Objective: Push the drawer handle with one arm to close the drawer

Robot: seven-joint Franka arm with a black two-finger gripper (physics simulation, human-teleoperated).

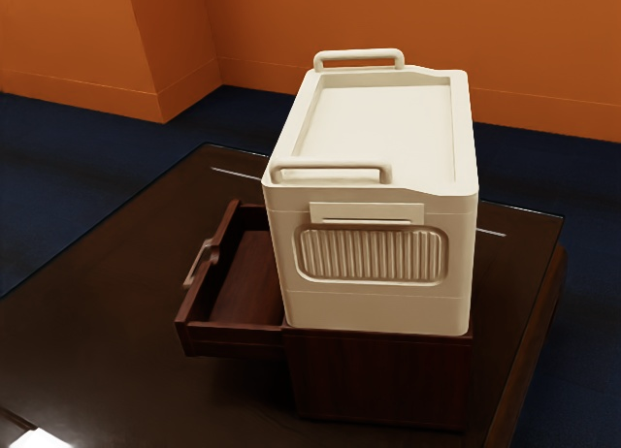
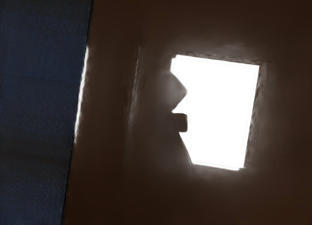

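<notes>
Toward the exterior view's left, drawer handle [image 1: 195,264]: on the front of the drawer [image 1: 233,339], which stands open
Cabinet [image 1: 378,380]: dark wood, bearing a cream box [image 1: 374,312]
Tabletop [image 1: 107,273]: beneath, with a bright patch [image 2: 219,113] in my wrist view
Gripper: open or closed, I can't tell
Push: off-centre, I could slip off or jam the runners; too hard, I might shove the cabinet

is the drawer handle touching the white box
Apart. The exterior view shows the inside of the open drawer lying between the handle and the white box.
</notes>
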